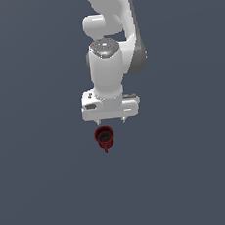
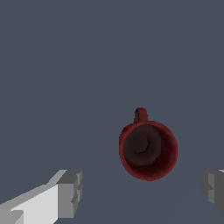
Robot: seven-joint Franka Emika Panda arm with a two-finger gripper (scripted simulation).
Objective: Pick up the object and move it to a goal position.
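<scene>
The object is a small dark red mug (image 1: 104, 137) standing upright on the flat grey floor, its handle pointing toward the exterior camera. My white gripper (image 1: 111, 120) hangs just behind and above it, fingers pointing down and spread wide apart. In the wrist view the mug (image 2: 148, 151) shows from above with its round rim and dark inside, handle on the side away from the fingers. One grey fingertip (image 2: 70, 192) and the other at the frame edge stand far apart, with nothing between them; the mug lies ahead of the line joining them. My gripper (image 2: 142, 190) is open.
A plain dark grey floor (image 1: 44, 190) fills both views. No other objects, containers or edges show. The white arm (image 1: 110, 46) rises behind the gripper.
</scene>
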